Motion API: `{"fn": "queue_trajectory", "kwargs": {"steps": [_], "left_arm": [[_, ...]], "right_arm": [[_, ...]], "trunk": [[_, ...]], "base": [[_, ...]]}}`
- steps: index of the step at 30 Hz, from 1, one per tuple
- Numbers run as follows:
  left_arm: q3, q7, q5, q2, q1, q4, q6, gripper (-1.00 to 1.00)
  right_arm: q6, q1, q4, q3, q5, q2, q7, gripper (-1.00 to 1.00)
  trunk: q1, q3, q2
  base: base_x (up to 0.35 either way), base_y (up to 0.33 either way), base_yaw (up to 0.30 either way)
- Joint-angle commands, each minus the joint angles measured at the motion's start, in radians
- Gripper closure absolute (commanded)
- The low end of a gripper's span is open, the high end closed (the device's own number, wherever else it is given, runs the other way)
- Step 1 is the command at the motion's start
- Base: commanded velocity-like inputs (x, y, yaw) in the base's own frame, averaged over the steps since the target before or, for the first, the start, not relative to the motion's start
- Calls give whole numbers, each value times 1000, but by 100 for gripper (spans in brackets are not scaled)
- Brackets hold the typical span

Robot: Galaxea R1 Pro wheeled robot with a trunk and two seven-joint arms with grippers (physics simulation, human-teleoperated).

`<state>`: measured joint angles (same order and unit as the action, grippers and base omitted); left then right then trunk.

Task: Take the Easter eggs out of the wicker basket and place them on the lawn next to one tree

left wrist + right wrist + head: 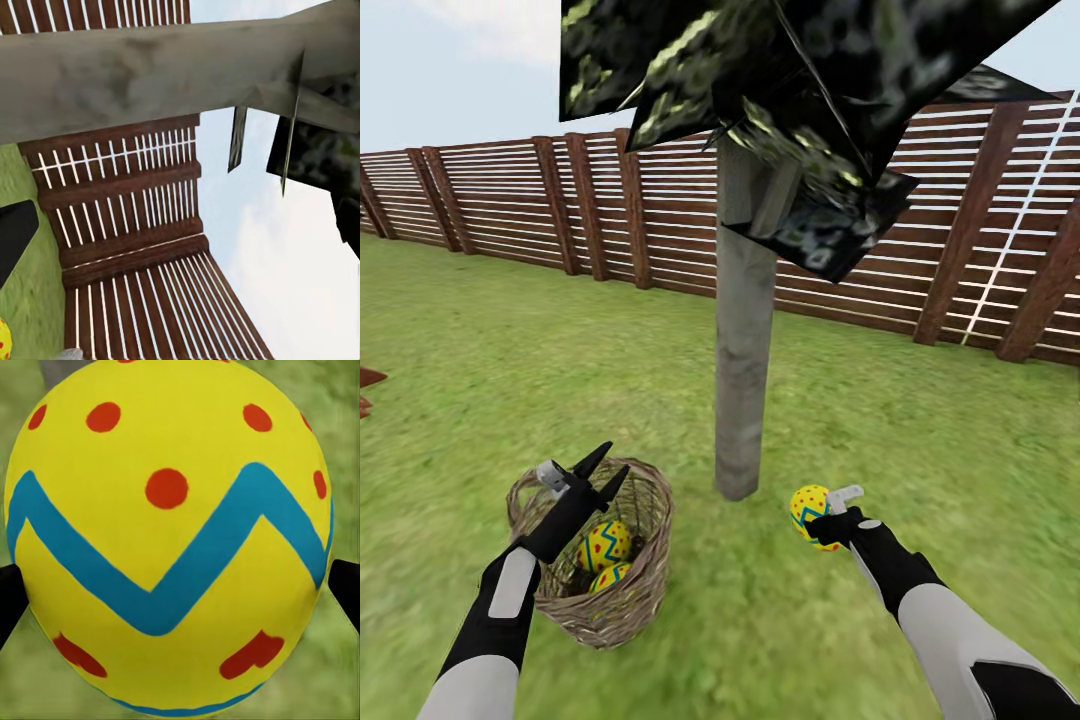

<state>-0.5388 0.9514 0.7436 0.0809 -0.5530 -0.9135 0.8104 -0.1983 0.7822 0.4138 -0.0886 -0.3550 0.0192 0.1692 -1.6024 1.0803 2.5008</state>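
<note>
Two eggs lie in the basket on the lawn, just left of the tree; the third egg is clamped in the right pincer, held low beside the trunk's foot. The left pincer hangs above the basket, prongs apart and empty. The step in hand looks like setting down the first egg: lower it to the grass by the trunk, release, then fetch the remaining two.
</note>
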Motion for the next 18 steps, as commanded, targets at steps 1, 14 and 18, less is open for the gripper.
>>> {"fn": "queue_trajectory", "kwargs": {"steps": [1, 14, 18], "left_arm": [[-2, 1, 1, 4, -1, 0, 6, -100], [670, -95, 2, 54, 0, -43, -57, -100], [771, -105, 108, 68, 1, -58, -202, -100]], "right_arm": [[-4, 0, -1, -8, -11, -1, 9, 100], [-3, 0, -27, 92, -8, -2, 9, 100], [-3, 0, -27, 92, -8, -11, 9, 100]], "trunk": [[0, 1, 0], [0, 1, 0], [0, 5, 1]], "base": [[9, -13, 0], [1, -1, 0], [0, 0, 0]]}}
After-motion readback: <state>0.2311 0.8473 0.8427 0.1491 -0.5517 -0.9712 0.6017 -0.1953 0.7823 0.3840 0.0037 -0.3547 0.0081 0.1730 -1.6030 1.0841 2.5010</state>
